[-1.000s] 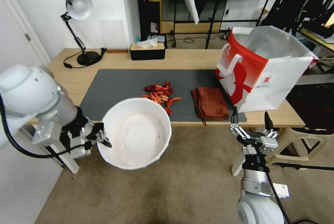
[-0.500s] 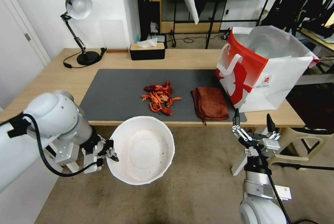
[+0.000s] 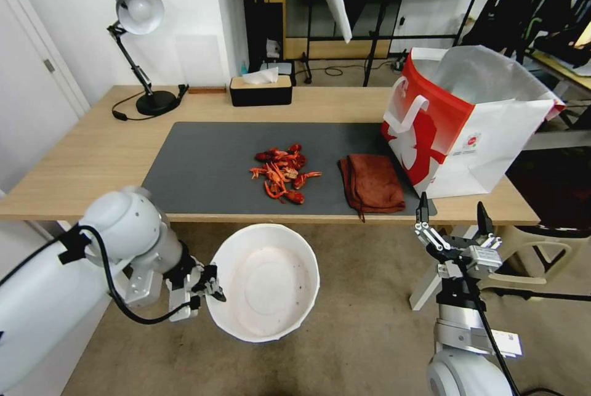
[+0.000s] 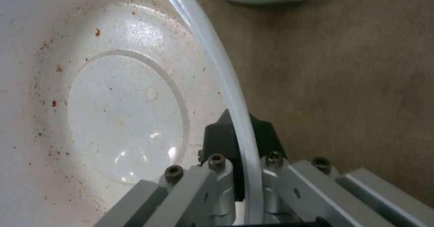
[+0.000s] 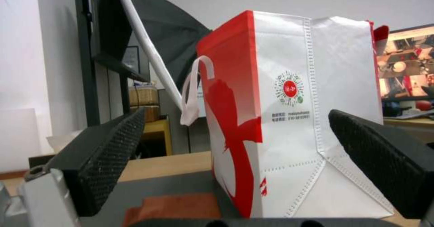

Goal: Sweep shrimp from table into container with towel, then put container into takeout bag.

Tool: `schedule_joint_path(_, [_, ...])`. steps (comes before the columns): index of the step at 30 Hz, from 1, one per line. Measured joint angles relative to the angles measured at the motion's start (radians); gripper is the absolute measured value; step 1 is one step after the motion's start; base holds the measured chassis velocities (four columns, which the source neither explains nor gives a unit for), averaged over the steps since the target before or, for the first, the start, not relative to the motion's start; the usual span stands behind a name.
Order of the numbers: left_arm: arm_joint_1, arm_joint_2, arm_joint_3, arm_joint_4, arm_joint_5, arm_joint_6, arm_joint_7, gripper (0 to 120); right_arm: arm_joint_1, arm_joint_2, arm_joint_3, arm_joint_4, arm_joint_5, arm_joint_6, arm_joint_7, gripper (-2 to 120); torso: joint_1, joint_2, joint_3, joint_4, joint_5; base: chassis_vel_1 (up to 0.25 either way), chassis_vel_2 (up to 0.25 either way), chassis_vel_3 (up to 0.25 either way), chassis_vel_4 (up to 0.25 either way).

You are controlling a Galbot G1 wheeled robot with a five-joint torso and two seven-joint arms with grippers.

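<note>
Left gripper (image 3: 212,285) grips the bowl (image 3: 265,282) rim below the table (image 3: 92,156) edge; right gripper (image 3: 452,223) is spread; keep bowl level under the shrimp (image 3: 283,171)

My head camera looks forward and down over the table (image 3: 111,156), taking in both arms. My left wrist camera sits very close, looking along its fingers (image 4: 221,142) into the container (image 4: 113,111). My right wrist camera looks level across the tabletop at the nearby takeout bag (image 5: 289,118), which the head view shares.
</note>
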Motion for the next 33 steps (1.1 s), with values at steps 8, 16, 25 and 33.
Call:
schedule_joint_path(8, [0.01,-0.069,0.01,0.055,0.048,-0.019,0.0,0,-0.001,-0.005,0.0,0.003,0.0,-0.002,0.002,100,0.0,0.0,0.0,0.0001,-0.0001,0.0,0.0,0.0,0.0])
schedule_joint_path(16, [-0.036,-0.124,0.043,0.144,0.105,-0.021,0.0,0,-0.007,-0.016,0.007,0.014,0.008,-0.004,0.005,100,0.0,0.0,0.0,-0.0001,0.0001,0.0,0.0,0.0,0.0])
schedule_joint_path(25, [-0.037,-0.167,0.053,0.194,0.154,-0.021,0.0,0,-0.008,-0.033,0.012,0.02,0.018,-0.011,0.01,100,0.0,0.0,0.0,0.0,0.0,0.0,0.0,0.0,0.0])
schedule_joint_path(33, [-0.043,-0.207,0.07,0.225,0.184,-0.021,0.0,0,0.0,-0.042,0.012,0.021,0.024,-0.026,0.015,100,0.0,0.0,0.0,0.0,0.0001,0.0,0.0,0.0,0.0])
